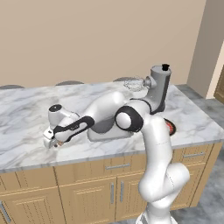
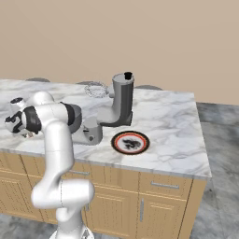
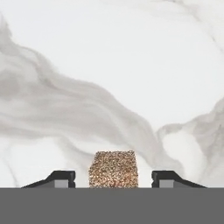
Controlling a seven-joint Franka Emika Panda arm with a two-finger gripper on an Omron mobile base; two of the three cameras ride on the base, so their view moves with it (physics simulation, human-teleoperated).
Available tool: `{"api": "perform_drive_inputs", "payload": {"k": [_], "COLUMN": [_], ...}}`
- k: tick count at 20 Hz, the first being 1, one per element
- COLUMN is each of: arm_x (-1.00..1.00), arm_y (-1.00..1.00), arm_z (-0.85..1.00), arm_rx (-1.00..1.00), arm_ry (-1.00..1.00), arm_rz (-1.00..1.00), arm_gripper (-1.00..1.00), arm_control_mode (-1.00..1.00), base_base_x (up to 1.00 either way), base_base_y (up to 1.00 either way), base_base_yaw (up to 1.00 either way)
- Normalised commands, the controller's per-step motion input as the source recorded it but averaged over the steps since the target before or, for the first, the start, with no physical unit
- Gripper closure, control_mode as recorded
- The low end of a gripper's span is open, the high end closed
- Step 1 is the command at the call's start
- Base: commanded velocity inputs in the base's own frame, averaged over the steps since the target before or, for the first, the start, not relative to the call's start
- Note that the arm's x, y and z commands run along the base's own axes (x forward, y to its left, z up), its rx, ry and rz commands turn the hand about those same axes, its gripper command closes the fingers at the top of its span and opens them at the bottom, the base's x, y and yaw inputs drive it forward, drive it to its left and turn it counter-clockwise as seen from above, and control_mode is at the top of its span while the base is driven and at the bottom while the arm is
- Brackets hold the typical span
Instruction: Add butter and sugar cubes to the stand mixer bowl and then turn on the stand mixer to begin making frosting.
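A tan-brown speckled sugar cube [image 3: 113,169] lies on the marble counter between my fingertips, with a gap on each side. My gripper [image 3: 114,178] is open around it and points down at the counter's left front [image 1: 51,142] [image 2: 18,128]. The grey stand mixer [image 1: 159,87] [image 2: 122,100] stands to the right with its head tilted up. Its grey bowl [image 1: 103,126] sits on the flat base, partly hidden behind my arm. The butter is out of view.
A red-rimmed plate [image 2: 130,133] [image 1: 171,127] lies in front of the mixer near the counter's front edge. A wire whisk [image 1: 133,84] [image 2: 95,90] hangs from the mixer head. Wooden cabinets run below the counter.
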Motion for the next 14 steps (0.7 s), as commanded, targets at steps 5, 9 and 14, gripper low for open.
{"api": "perform_drive_inputs", "payload": {"k": [5,9,14], "arm_x": [-0.25,-0.41,-0.55], "arm_y": [-0.04,-0.12,-0.15], "arm_z": [-0.05,0.01,0.85], "arm_rx": [0.00,0.00,0.10], "arm_ry": [0.03,0.05,0.00], "arm_rz": [0.00,0.00,0.00], "arm_gripper": [1.00,1.00,1.00], "arm_control_mode": [-1.00,-1.00,-1.00], "base_base_x": [0.00,0.00,0.00], "base_base_y": [0.00,0.00,0.00], "base_base_yaw": [0.00,0.00,0.00]}}
